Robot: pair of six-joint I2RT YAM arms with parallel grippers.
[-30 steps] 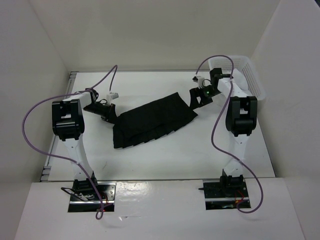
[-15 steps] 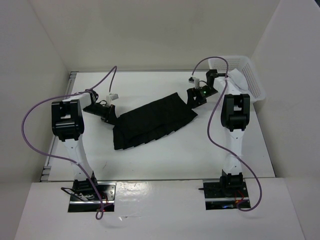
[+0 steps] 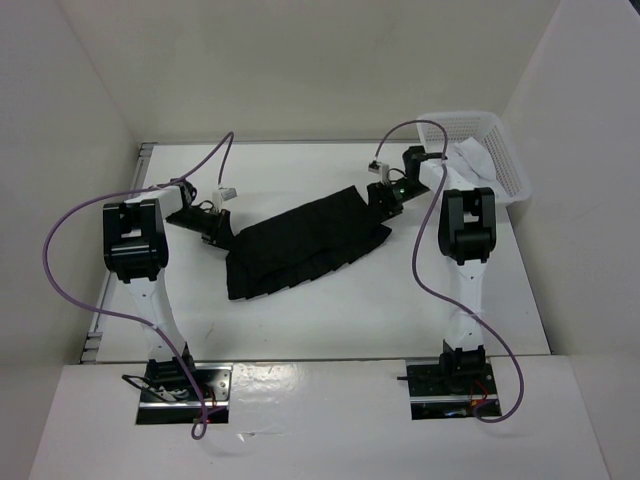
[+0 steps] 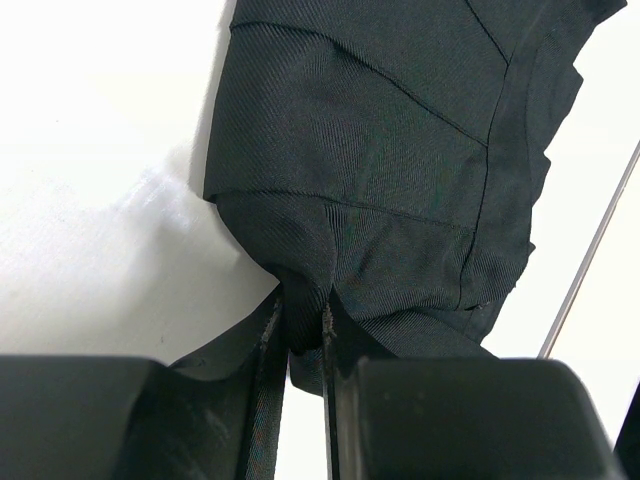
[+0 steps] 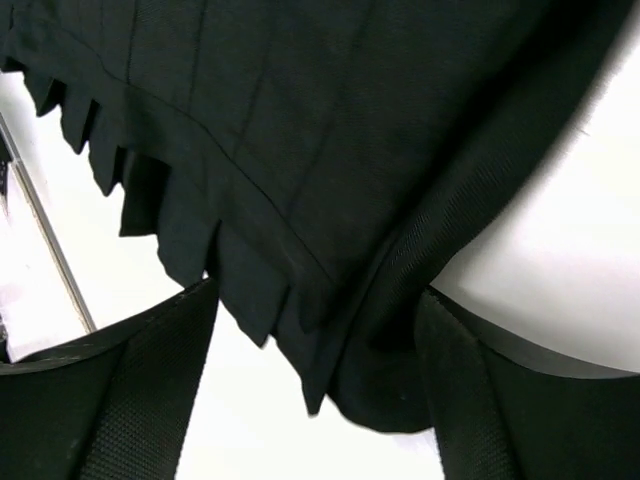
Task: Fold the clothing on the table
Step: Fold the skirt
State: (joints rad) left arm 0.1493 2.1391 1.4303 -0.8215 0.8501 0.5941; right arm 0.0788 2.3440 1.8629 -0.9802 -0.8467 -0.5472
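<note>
The clothing is a black pleated skirt lying slantwise on the white table. My left gripper is at the skirt's left end. In the left wrist view this gripper is shut on a bunched fold of the skirt. My right gripper is at the skirt's far right corner. In the right wrist view it stands open, with the corner of the skirt between its fingers. The cloth touches the right finger, and white table shows beside the left one.
A white mesh basket with white cloth in it stands at the back right, just behind the right arm. Purple cables loop over both arms. White walls enclose the table on three sides.
The right arm has swung left, and its gripper has come down over the skirt's right corner, with the jaws narrowing a little. The left gripper and the skirt have stayed put.
</note>
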